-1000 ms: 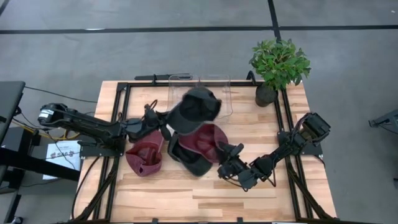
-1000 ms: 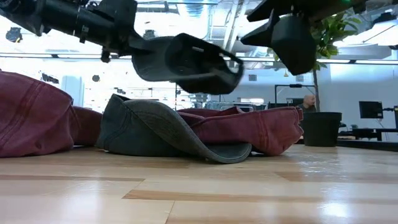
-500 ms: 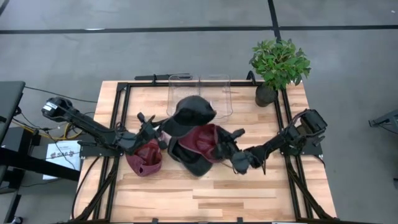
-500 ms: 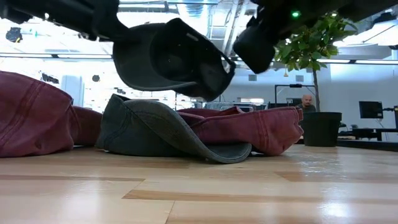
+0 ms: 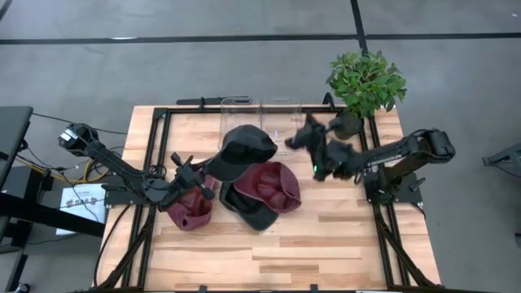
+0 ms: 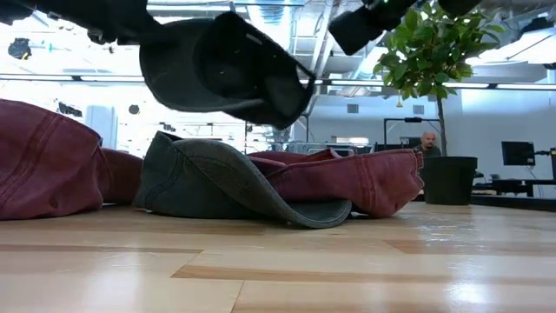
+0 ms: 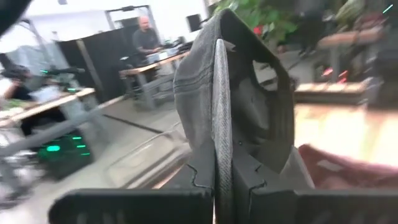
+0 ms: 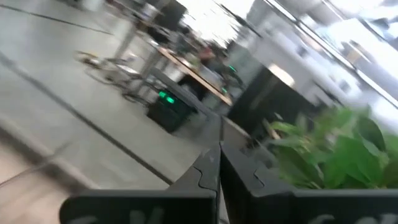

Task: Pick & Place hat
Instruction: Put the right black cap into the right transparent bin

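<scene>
Overhead, the left gripper (image 5: 198,172) sits near the middle of the wooden table (image 5: 326,244), its fingers pinched tight on an edge of a dark grey hat (image 5: 242,150), which hangs in the air clear of the tabletop. In the left wrist view the two dark fingers (image 7: 200,171) press together with a thin fold of the hat's fabric clamped between them — the cap's hollow faces outward beyond the fingertips. Seen from above, the hat stretches away from the left gripper toward the far edge of the table, where a clear container (image 5: 262,114) stands; the hat's far part overlaps the near part of it. Below and beside the lifted hat, a maroon hat (image 5: 273,183) rests on another dark hat (image 5: 248,213), and a second maroon hat (image 5: 189,207) lies close under the left arm. The right gripper (image 5: 299,140) hovers beside the container with fingers pressed together on nothing, near a potted plant (image 5: 364,85). Judging by the layout, the container is the likely drop spot — and the left arm, already carrying the hat, needs only to reach farther along the hat's own line toward it.
</scene>
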Tool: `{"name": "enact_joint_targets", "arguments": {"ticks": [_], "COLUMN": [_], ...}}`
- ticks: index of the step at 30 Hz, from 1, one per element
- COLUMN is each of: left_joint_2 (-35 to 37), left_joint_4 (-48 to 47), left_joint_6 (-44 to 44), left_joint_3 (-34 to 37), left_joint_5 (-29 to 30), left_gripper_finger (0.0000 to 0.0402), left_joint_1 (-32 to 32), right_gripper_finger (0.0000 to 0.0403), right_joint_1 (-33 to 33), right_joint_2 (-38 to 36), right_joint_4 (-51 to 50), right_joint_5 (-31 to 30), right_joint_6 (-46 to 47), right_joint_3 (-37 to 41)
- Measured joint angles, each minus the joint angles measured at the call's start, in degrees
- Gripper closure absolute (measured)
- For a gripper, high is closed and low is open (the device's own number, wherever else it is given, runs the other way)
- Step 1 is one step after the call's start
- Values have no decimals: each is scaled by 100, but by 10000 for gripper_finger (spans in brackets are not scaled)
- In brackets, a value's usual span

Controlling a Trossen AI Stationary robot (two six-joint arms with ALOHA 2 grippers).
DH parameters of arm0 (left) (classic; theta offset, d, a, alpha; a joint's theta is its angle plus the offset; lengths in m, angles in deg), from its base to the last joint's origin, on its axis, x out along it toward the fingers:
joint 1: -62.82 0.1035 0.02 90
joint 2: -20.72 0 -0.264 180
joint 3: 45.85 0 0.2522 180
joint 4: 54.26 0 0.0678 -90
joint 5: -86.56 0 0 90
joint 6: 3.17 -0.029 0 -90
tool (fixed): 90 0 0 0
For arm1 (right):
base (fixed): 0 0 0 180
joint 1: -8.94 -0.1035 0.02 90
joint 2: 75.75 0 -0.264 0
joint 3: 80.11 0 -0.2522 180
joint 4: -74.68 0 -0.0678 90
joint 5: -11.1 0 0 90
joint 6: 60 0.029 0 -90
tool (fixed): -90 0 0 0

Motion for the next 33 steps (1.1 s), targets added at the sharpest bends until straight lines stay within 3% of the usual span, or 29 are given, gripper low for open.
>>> {"name": "enact_joint_targets", "arguments": {"ticks": [6,12,20,26,33], "left_joint_2": [0,0,0,0,-9], "left_joint_4": [722,889,918,926,813], "left_joint_6": [42,102,249,344,375], "left_joint_3": [0,0,0,0,15], "left_joint_5": [-837,-1064,-1534,-1712,-1452], "left_gripper_finger": [389,389,389,389,389], "left_joint_1": [180,566,876,826,820], "right_gripper_finger": [403,403,403,403,403], "right_joint_1": [683,534,-115,-85,151], "right_joint_2": [82,843,2398,3404,3765], "right_joint_4": [-41,-56,-50,-63,-179], "right_joint_5": [120,178,739,899,791], "right_joint_6": [553,883,-45,-900,-1314], "right_joint_3": [-2,-374,-2154,-3405,-3727]}}
